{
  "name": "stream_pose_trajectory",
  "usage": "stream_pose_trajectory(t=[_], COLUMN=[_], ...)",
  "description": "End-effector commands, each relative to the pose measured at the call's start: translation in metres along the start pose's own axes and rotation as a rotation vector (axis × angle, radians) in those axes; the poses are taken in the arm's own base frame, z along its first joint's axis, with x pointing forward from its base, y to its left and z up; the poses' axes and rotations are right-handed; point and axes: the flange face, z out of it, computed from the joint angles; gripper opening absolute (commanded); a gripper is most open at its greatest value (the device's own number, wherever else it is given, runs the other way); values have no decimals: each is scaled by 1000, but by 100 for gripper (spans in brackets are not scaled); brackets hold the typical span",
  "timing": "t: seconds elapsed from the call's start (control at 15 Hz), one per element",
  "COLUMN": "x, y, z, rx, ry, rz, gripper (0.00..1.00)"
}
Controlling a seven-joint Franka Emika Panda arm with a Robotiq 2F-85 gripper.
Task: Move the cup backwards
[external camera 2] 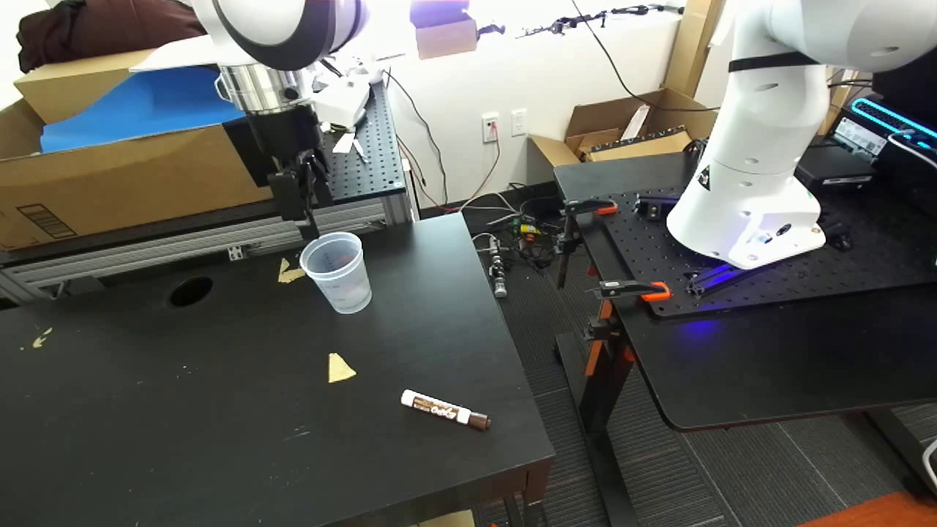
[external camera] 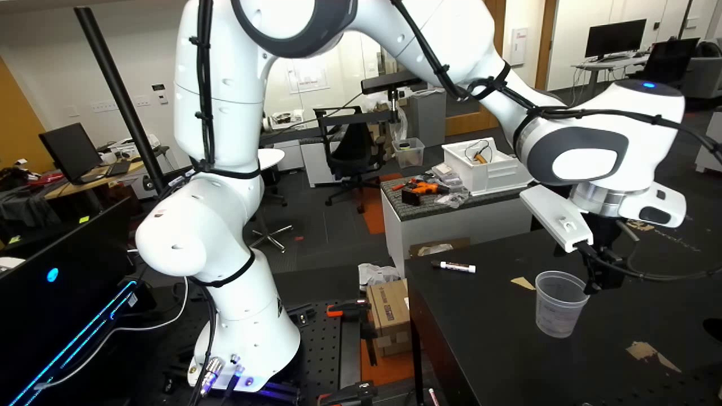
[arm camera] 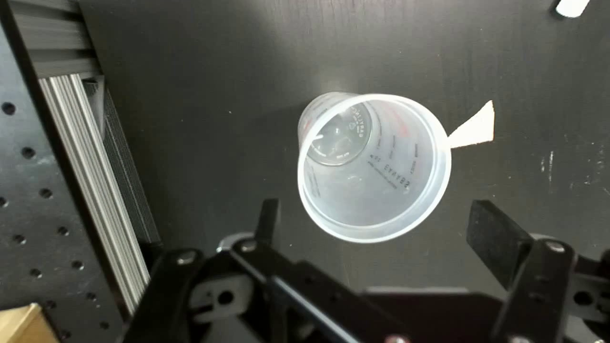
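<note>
"What could go wrong?"

"The gripper (arm camera: 374,225) is spread apart, holding nothing, near the rim of the cup (external camera 2: 341,279). Lowered off-centre, it might knock the cup over; squeezed hard, the wall could buckle."

"And the surroundings?"

"The cup stands upright on a black table (external camera 2: 219,424), a yellowish scrap (external camera 2: 340,368) near it, a marker (external camera 2: 445,410) farther off. Beyond, a chair (external camera: 354,144) and cardboard box (external camera 2: 146,183)."

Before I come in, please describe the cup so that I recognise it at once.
Start at the black table standing apart from the robot's base. On it, near the gripper, is the translucent cup, tapered and wider at the rim. Unlike the flat tan patches and the marker lying nearby, it stands upright and hollow.
</note>
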Motion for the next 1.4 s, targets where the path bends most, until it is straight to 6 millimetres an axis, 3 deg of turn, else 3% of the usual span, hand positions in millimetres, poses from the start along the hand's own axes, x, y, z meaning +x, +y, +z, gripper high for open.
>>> stream_pose_trajectory(t=[0.0,0.33,0.93,1.07,1.13,1.33], x=[-22,-39,-59,-61,-53,-55], y=[-22,-58,-128,-139,-134,-141], z=[-23,-30,-16,-12,-7,-6], rx=[-21,-60,-113,-120,-101,-102], ry=[12,-24,-132,-137,-120,-124], rz=[-21,-125,-341,-369,-343,-360], gripper=[100,100,100,100,100,100])
